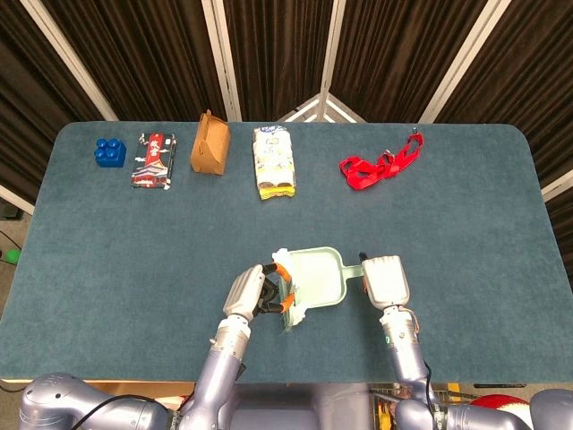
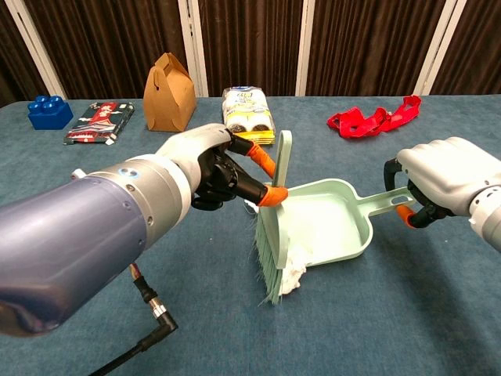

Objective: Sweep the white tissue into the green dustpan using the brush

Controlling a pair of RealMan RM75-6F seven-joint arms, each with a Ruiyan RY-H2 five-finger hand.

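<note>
My left hand (image 2: pixel 211 168) (image 1: pixel 253 291) grips the pale green brush (image 2: pixel 274 227) upright, bristles down on the cloth. The white tissue (image 2: pixel 293 274) lies crumpled right against the bristles, at the open front lip of the green dustpan (image 2: pixel 333 223) (image 1: pixel 318 278). Part of the tissue is hidden behind the brush. My right hand (image 2: pixel 446 176) (image 1: pixel 385 280) holds the dustpan's handle (image 2: pixel 391 202) at the right, keeping the pan flat on the table.
Along the far edge stand a blue block (image 1: pixel 109 151), a flat red-and-black packet (image 1: pixel 151 159), a brown paper box (image 1: pixel 209 143), a wrapped pack (image 1: pixel 274 161) and a red strap (image 1: pixel 380 165). A black cable (image 2: pixel 153 309) trails under my left arm.
</note>
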